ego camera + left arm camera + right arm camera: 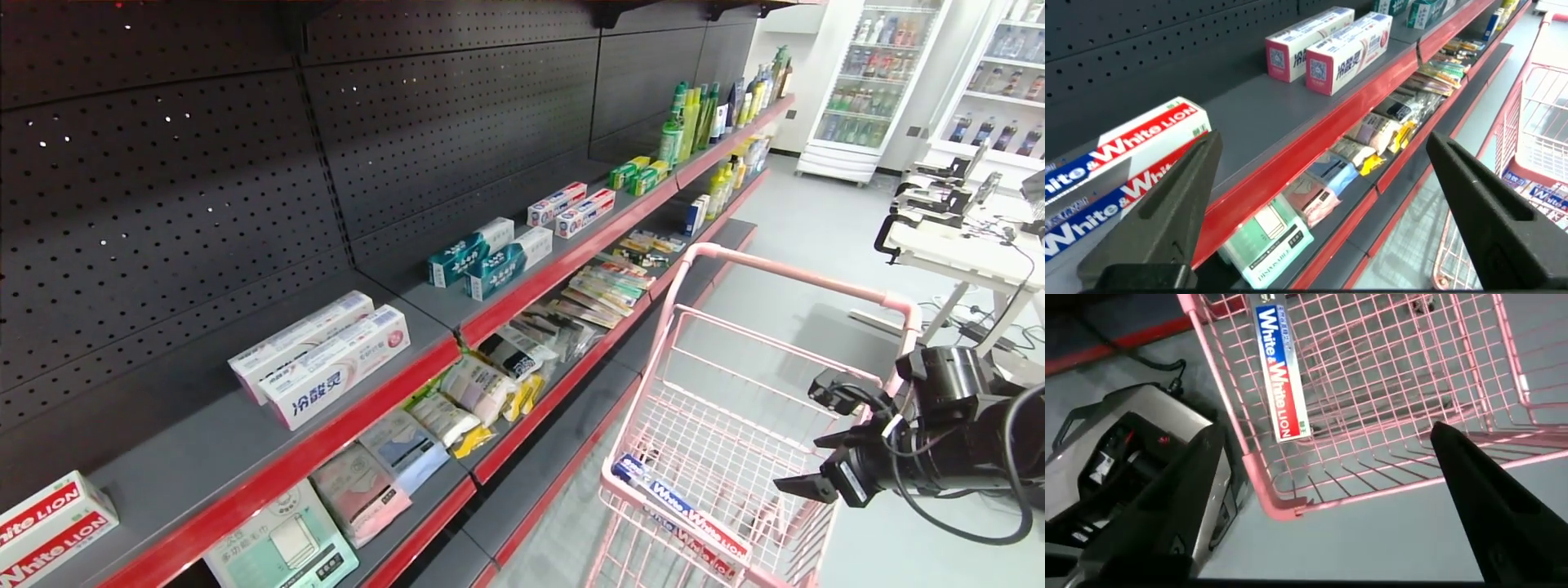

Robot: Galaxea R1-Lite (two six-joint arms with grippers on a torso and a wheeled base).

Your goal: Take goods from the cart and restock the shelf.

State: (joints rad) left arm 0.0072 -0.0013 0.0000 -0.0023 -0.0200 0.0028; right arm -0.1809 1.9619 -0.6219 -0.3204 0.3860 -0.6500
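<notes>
i have the right gripper (796, 437) hanging at the right side of the pink cart (784, 278), above the level of the rim. its 2 fingers stand wide apart with nothing between them. in the right wrist view the wire basket and the grey floor show through that gap.

the task's piece, 1 blue and white toothpaste box (682, 514), lies flat on the wire floor of the basket, close against the wall at the near end and near the corner closest to me. the right gripper is well apart from it.

the left gripper (1323, 139) is also spread open and holds nothing. it hovers in front of the upper shelf (326, 441), the grey one with a red front edge. just beside its one finger, 2 red, white and blue boxes (1118, 175) lie stacked at the near end of that board. i cannot tell whether the finger touches them.

farther along the same board lie 2 pink and white boxes (326, 359) side by side, then teal boxes (482, 257), then more boxes and green bottles (690, 118) toward the far end. on the board below, flat packets (457, 400) lie in a row. a glass-door cooler (873, 73) and a white table (971, 253) stand in the room beyond the cart.
</notes>
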